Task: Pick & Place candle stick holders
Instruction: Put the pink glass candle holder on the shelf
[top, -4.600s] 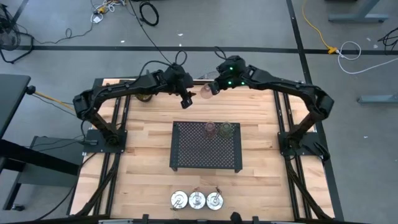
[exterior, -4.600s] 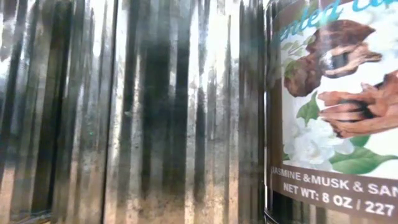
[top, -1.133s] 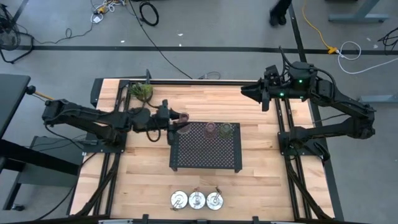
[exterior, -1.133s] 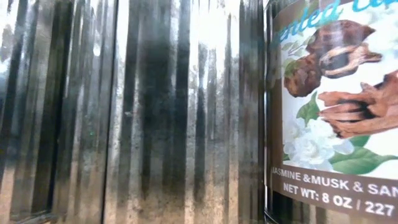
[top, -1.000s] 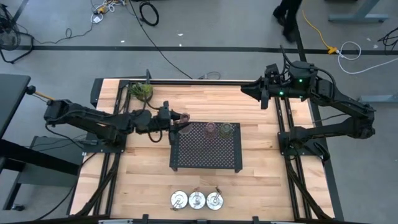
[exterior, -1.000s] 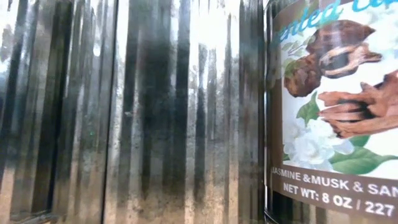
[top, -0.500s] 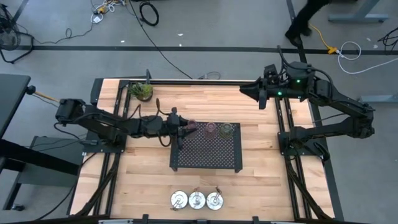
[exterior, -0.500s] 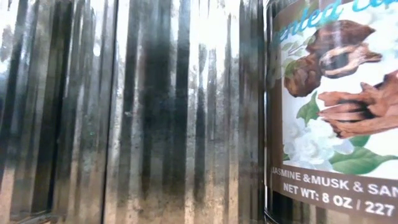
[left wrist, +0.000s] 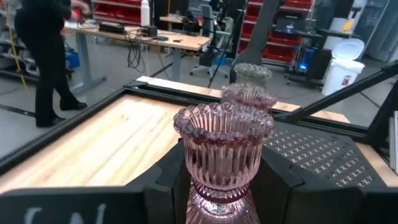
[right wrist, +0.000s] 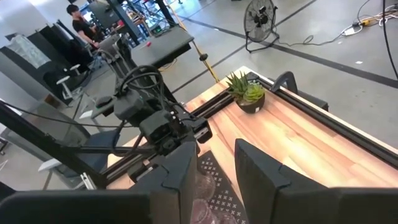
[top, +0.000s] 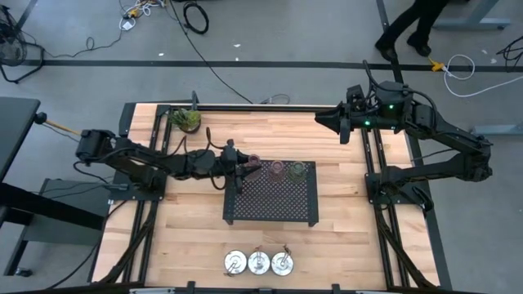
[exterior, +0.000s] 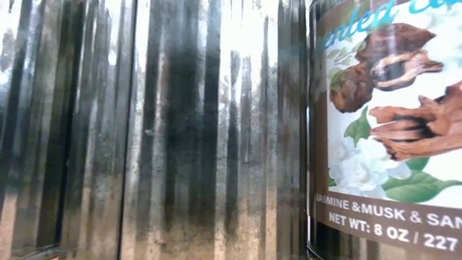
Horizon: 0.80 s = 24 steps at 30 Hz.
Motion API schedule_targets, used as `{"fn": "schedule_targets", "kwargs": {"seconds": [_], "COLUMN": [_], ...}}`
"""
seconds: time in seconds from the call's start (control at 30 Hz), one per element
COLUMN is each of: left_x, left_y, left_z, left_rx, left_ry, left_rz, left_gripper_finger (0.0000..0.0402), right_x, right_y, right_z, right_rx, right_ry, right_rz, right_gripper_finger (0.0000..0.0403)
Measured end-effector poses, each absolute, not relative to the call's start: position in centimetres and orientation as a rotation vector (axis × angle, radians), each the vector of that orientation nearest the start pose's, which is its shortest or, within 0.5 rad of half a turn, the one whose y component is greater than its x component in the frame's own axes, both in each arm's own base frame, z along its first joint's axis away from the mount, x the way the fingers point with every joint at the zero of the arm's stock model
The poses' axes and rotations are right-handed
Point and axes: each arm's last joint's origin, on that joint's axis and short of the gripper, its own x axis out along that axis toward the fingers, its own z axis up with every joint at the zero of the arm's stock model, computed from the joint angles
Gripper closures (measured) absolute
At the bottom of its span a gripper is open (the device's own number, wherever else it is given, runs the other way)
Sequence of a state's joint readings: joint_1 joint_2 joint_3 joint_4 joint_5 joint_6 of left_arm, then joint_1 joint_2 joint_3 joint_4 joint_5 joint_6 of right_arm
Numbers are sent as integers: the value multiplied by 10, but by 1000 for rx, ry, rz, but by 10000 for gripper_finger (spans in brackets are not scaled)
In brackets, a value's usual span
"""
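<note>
Pink candle stick holder (left wrist: pixel 222 163) gripped upright, tray (top: pixel 270 211) far-left corner

Left arm stretched low across the table, left gripper (top: pixel 243 166) clamped tight at its end — right arm raised at the far right edge, right gripper (top: pixel 320 121) slightly parted, holding nothing

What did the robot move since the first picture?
The left hand took the pink holder from the right hand at the table's back and carried it to the tray's back left corner. The right arm pulled back to its side. The two holders on the tray and the silver dishes stayed.
</note>
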State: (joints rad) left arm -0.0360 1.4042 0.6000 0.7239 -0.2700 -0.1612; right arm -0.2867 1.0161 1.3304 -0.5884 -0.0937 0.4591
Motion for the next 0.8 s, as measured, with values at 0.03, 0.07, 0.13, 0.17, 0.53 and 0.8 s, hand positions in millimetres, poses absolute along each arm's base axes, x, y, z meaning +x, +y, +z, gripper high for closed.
{"fn": "schedule_targets", "kwargs": {"seconds": [0.03,0.07,0.13,0.17,0.53,0.8], "left_x": [285,285,287,287,288,288], "left_y": [-2,-2,-2,-2,-3,-3], "left_z": [220,219,217,216,218,220], "left_rx": [-159,-161,-170,-182,-244,-250], "left_ry": [68,73,73,78,44,23], "left_rz": [240,240,241,242,238,235], "left_gripper_finger": [272,272,272,272,238,250], "right_x": [181,181,181,181,181,181], "right_y": [-51,-51,-51,-51,-51,-51], "right_z": [434,434,434,434,434,434], "right_rx": [507,507,508,508,504,503], "right_ry": [224,225,226,226,226,226], "right_rz": [-251,-252,-252,-252,-251,-251], "right_gripper_finger": [291,291,291,291,291,291]}}
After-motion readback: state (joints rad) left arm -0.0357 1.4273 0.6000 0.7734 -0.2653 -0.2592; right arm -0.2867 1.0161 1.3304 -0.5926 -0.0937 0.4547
